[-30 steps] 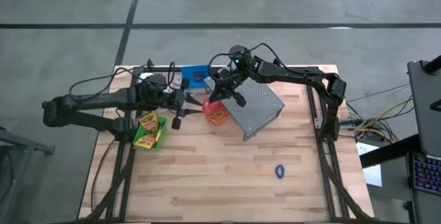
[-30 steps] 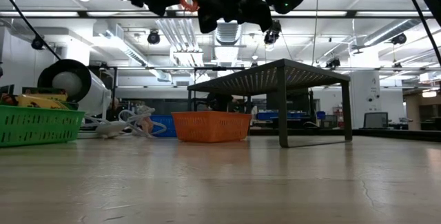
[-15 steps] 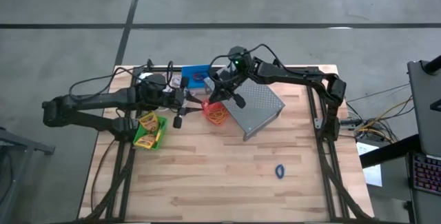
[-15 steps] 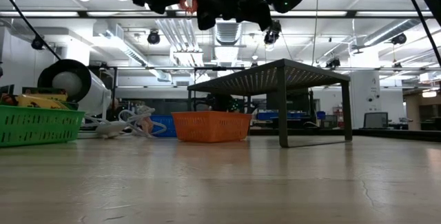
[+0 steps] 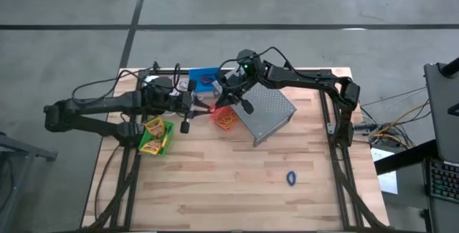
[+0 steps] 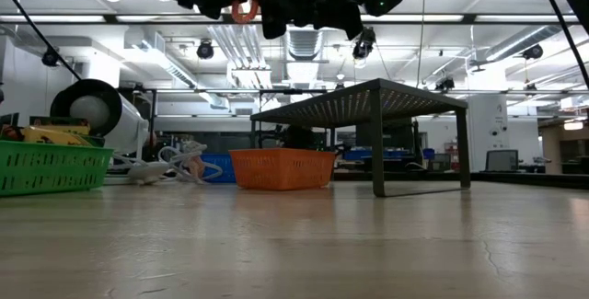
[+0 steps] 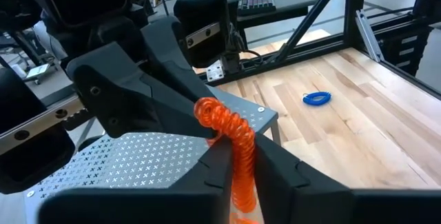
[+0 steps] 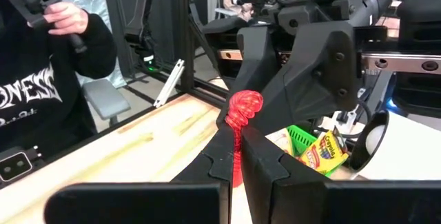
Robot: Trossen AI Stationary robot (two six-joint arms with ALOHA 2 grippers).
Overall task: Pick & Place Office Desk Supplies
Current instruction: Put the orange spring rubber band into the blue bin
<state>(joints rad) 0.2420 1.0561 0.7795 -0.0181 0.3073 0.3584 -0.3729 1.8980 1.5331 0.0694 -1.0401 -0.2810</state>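
— Where's the coiled red plastic ring band (image 7: 227, 124)?
— Mid-air above the red-orange plastic bin (image 5: 226, 119): my right gripper (image 8: 236, 156) clamps it shut, my left gripper (image 7: 238, 156) pinches it too, likely for a handover

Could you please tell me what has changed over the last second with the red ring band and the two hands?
The left hand has closed onto the red ring band, which the right hand still pinches too, high above the red-orange bin. In the low view the band has shifted slightly left. The bins, the crayon boxes and the blue ring band stayed put.
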